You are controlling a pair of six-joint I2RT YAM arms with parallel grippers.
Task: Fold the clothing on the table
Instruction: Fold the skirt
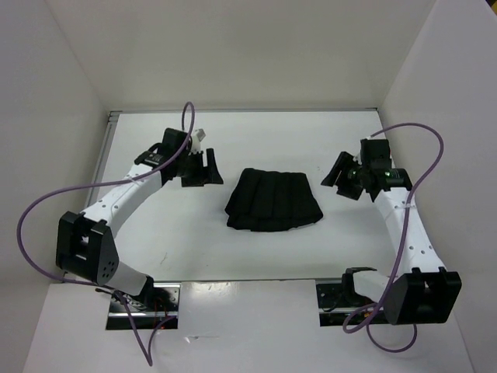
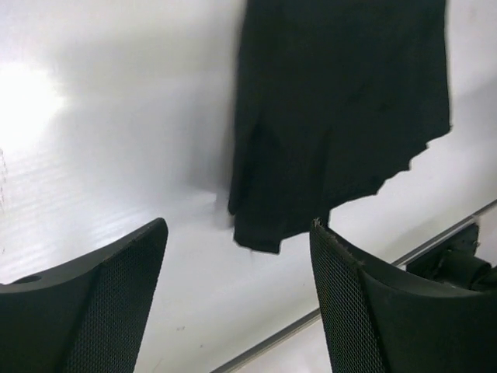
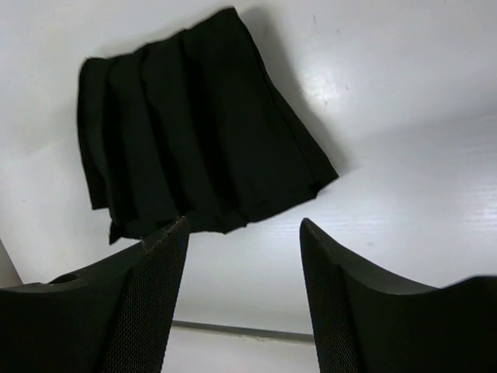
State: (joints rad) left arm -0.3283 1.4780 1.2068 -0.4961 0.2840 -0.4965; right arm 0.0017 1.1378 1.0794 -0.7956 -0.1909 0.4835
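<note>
The skirt [image 1: 273, 200] is lying folded at the middle of the table [image 1: 155, 241] while the left gripper [image 1: 205, 168] and right gripper [image 1: 342, 176] are hovering either side, jaws wide and empty; folding is apparently concluding, next requiring arm retraction.

A plain white back wall [image 1: 248, 54] runs along the far side. A white left wall [image 1: 43, 116] and a white right wall [image 1: 454, 85] meet it at the far corners, flanking the scene.
</note>
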